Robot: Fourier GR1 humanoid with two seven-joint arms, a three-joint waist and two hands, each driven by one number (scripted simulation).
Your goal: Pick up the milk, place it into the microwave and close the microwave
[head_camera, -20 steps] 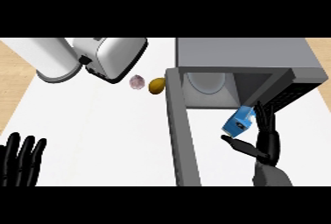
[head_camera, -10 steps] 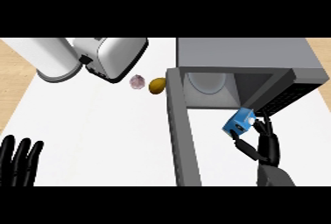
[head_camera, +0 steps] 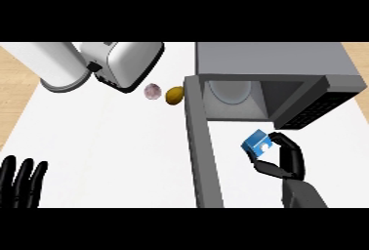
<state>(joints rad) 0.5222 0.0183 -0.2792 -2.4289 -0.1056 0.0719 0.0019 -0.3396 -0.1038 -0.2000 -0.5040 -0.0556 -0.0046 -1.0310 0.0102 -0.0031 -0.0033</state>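
Your right hand [head_camera: 287, 158] is holding the milk [head_camera: 258, 142] in front of the microwave [head_camera: 274, 88], fingers curled round the carton, just short of its open mouth. Watch that it may clip the open door [head_camera: 204, 156] or the plate [head_camera: 231, 91] inside. Your left hand [head_camera: 22, 180] is held open above the white worktop [head_camera: 108, 146], well away from the microwave.

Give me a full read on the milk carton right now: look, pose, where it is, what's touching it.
The milk carton is a small blue box with a white marking on its face, looking like printed card. It is tilted, one corner pointing up toward the microwave, and sits just in front of the open cavity, to the right of the swung-open door. The right hand holds it, fingers curled round its right side and thumb below. It does not appear to touch the counter or the microwave.
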